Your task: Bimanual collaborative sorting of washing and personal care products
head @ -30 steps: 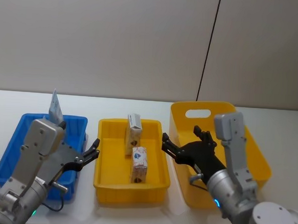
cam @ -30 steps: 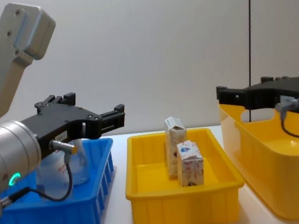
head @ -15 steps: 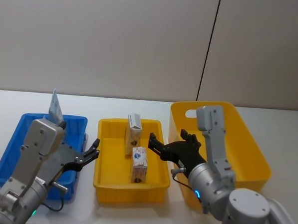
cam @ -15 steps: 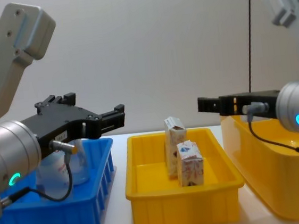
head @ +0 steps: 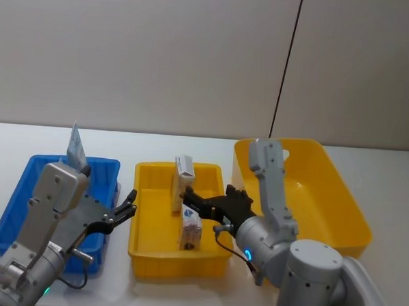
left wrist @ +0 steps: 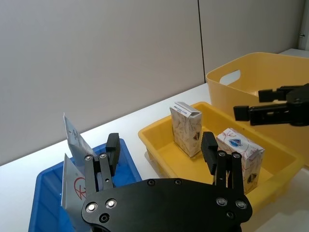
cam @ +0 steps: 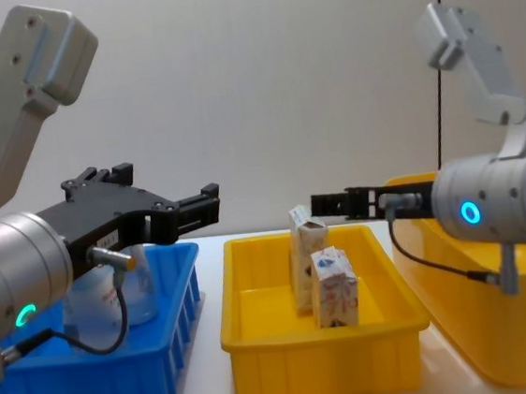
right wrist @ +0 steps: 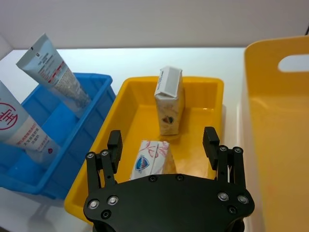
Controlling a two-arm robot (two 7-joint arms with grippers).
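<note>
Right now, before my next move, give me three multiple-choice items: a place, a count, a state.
1. The right gripper hangs over: A the blue bin; B the middle yellow tray; C the tall yellow bin.
2. Count of white cartons in that tray: A one; B two; C four.
3. The right gripper's fingers are: A open, empty; B shut on a carton; C shut, empty.
Answers: 1 B, above the cartons, between blue bin and tall yellow bin. 2 B, one behind the other. 3 A, apart, nothing between them.
</note>
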